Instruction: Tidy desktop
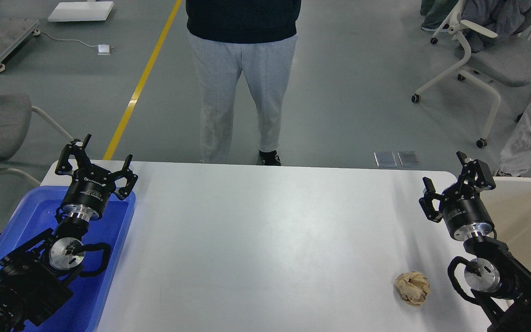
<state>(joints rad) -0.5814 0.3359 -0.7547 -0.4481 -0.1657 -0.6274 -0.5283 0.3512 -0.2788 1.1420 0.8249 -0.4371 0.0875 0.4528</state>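
A large white rectangular desktop [265, 240] with rounded corners, smooth and slightly glossy, fills the lower half of the head view, and the one loose thing on it is a crumpled ball of tan paper [413, 287] lying near the desktop's right edge, towards its near right corner. A blue plastic tray [118, 240] overlaps the desktop's left edge, and a cream-beige bin [528, 207] stands just off its right edge. The likely trouble lies with the paper ball: it is light and springy, so a jaw that comes down off-centre could nudge it along the slick surface and over the near or right edge onto the floor, and a loose pinch could let it drop short of the bin. A person in a dark top and pale grey trousers [242, 78] stands close behind the desktop's far edge, so a wide swing across that edge could reach them. The right gripper [445, 173] is raised near the desktop's far right corner, its two black fingers spread wide, holding and touching nothing, well apart from the paper ball. The left gripper [106, 154] is lifted above the far end of the blue tray at the desktop's far left corner, also spread wide and empty.
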